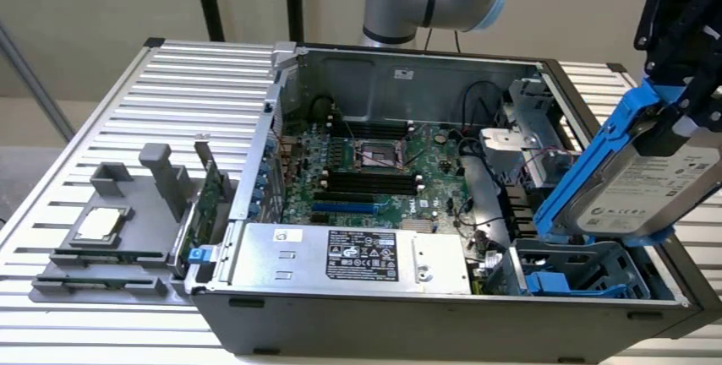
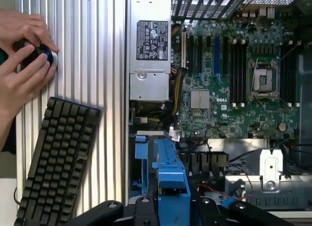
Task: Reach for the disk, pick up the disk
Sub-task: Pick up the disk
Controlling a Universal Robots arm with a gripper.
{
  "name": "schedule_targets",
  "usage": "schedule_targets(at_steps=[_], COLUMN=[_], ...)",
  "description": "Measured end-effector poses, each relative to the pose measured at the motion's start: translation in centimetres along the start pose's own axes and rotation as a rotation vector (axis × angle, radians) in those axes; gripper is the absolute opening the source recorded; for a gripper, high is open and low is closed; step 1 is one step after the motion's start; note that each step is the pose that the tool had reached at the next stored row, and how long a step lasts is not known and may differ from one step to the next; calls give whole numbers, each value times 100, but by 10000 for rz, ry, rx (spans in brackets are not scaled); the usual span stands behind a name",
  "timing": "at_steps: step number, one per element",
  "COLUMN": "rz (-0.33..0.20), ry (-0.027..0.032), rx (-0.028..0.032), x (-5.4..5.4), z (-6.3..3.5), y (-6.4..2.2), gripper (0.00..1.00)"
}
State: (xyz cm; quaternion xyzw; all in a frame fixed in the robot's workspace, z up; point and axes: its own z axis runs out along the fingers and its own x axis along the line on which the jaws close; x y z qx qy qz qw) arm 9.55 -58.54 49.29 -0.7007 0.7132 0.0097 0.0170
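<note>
The disk [image 1: 645, 181] is up in the air at the exterior view's right, its silver face and white label tilted toward us, the bright blue frame running up its near edge, and the hand [image 1: 691, 95] is clamped on its upper end, black fingers closed over the top of the frame. So there is no gap between the two: the disk hangs directly below the hand, long axis running steeply from the hand down toward the open computer case [image 1: 338, 314], leaning a little toward the exterior view's left at its lower end. Its bottom corner sits just above the blue drive bay [image 1: 576, 276] in the case's near corner, clear of it by my reading, so I'd judge the lift as well along. From the wrist view the blue frame [image 2: 170, 179] runs straight out from between the black fingers [image 2: 146, 206], with the motherboard [image 2: 234, 75] and the power supply [image 2: 150, 46] spread out beyond it. Off to one side, a person's hands [image 2: 22, 55] rest on a round knob on the slatted table [image 2: 97, 50], just by a black keyboard [image 2: 56, 158], well apart from the disk.
</note>
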Motion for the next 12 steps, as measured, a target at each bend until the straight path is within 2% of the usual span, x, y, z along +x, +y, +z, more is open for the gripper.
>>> schedule_targets(at_steps=[5, 12], rz=[-3, -9], ry=[-2, -4], rx=[-1, -3], x=[44, 47], z=[44, 51], y=[-4, -13], gripper=[33, 33])
